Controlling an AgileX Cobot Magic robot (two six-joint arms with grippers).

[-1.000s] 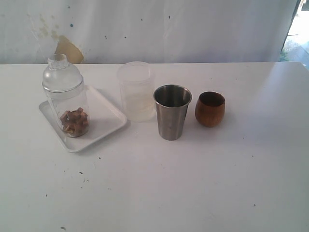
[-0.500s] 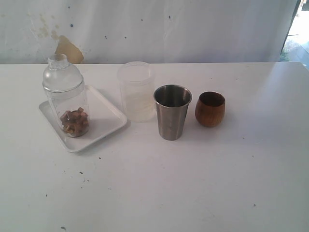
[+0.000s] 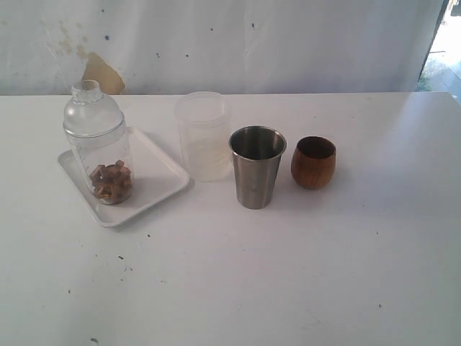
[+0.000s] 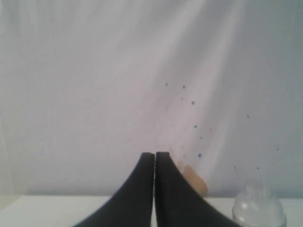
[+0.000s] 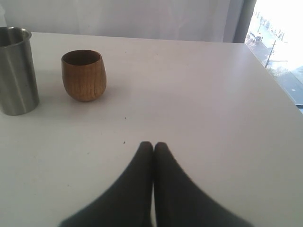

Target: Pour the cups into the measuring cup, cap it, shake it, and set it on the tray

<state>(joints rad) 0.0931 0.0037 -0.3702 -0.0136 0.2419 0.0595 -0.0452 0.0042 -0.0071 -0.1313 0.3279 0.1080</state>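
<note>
White cloth point(image 3: 288, 43) hangs behind a pale table point(image 3: 288, 274), and on it the job reads to me as finished rather than under way: the measuring cup point(image 3: 101, 155) stands upright on the tray point(image 3: 162, 176) at the left of the exterior frame, its domed cap point(image 3: 92, 112) seated on top and a heap of brown chunks point(image 3: 110, 180) lying in its rounded base. It is clear all the way through, so the load shows plainly, and it sits toward the tray's left side, inside the low rim. The steel tumbler point(image 3: 256, 169) and the wooden cup point(image 3: 313, 163) stand upright at mid-frame, just beside each other but apart, with the frosted cylinder point(image 3: 204, 137) behind the tumbler; I cannot see to the bottom of either cup, so I only judge them emptied. My left gripper point(image 4: 155, 158) is pinched closed on nothing, facing the backdrop with just the cap's top at the lower right of its view. My right gripper point(image 5: 153, 146) is likewise closed and empty, low over bare table, well apart from the wooden cup. The next move, as I judge it, calls for no grasp at all, only keeping both arms clear of the tray
</note>
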